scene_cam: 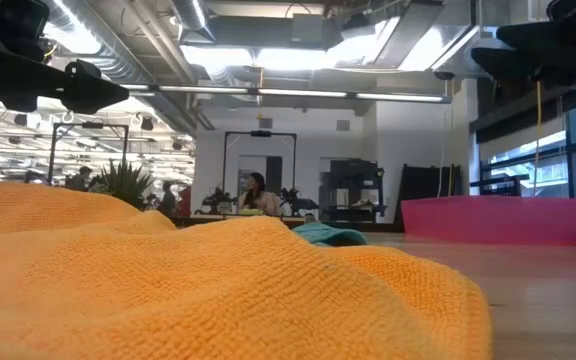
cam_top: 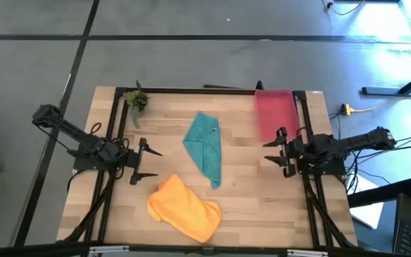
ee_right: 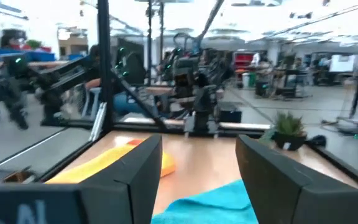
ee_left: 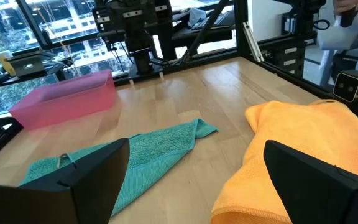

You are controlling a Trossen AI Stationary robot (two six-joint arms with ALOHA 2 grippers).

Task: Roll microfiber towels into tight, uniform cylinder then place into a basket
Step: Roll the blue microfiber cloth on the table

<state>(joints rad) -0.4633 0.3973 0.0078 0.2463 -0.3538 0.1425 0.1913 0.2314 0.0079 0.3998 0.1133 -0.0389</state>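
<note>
altogether two towels lie on the wooden table (cam_top: 262,193), both loose and unrolled, and neither is touched by a gripper. the teal towel (cam_top: 205,146) is a long folded strip near the middle of the table, running from the far side toward the near side and narrowing to a point at its near end. the orange towel (cam_top: 184,208) is a rumpled heap close to the near edge, just beside the teal one's near tip but apart from it. in the low view the orange towel (scene_cam: 198,290) fills the foreground and only a bit of the teal towel (scene_cam: 330,235) shows over it.

one basket (cam_top: 277,113), a shallow red-pink tray, sits at the far right corner of the table with its long side running front to back. it holds no towel. in the low view the basket (scene_cam: 490,220) stands at the right on the table top.

one small green plant (cam_top: 136,101) stands at the far left corner.

two arms wait at the table's sides. the left gripper (cam_top: 145,163) hovers over the left edge, its two fingers spread wide and holding nothing, pointing toward the towels. the right gripper (cam_top: 274,151) hovers over the right edge just near the basket's near end, fingers parted about halfway and empty.

one person (scene_cam: 255,195) shows seated in the room beyond the table, in the low view.
</note>
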